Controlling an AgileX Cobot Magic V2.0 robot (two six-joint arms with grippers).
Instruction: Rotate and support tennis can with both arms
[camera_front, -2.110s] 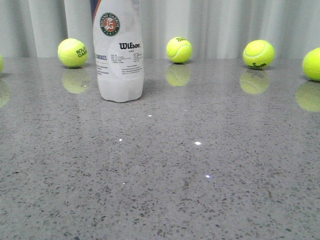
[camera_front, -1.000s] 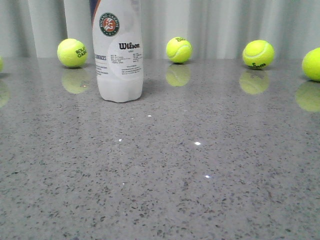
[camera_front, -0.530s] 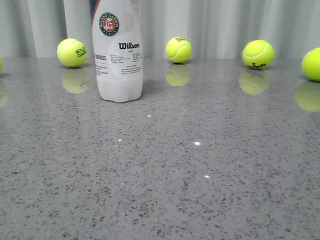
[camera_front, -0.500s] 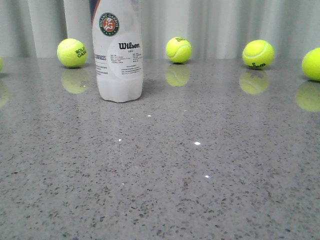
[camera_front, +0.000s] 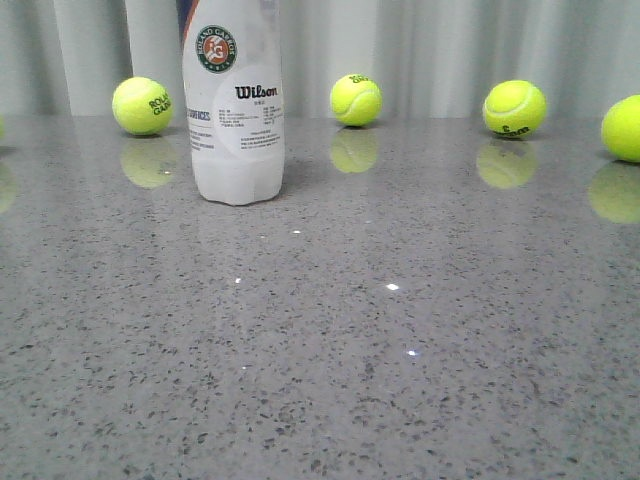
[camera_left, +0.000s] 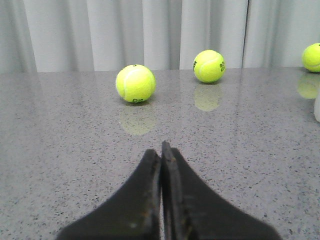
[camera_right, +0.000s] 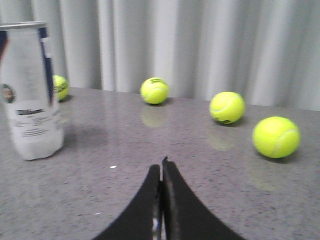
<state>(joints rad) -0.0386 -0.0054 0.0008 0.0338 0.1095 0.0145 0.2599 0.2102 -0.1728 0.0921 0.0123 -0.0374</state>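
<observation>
A: Where is each tool? The left tool (camera_left: 161, 150) has its two black fingers pressed together on nothing, low over the grey speckled stone bench (camera_front: 400, 330). The right tool (camera_right: 161, 167) is the same: fingers together, empty.

B: And the can?

A: The white plastic tennis can with a Wilson label (camera_front: 235, 100) stands upright, ahead of the right tool and well apart from it. Yellow-green tennis balls (camera_front: 357, 99) lie beyond.

B: Progress?

A: Neither tool touches the can. An upright, unheld can fits either stage.
</observation>
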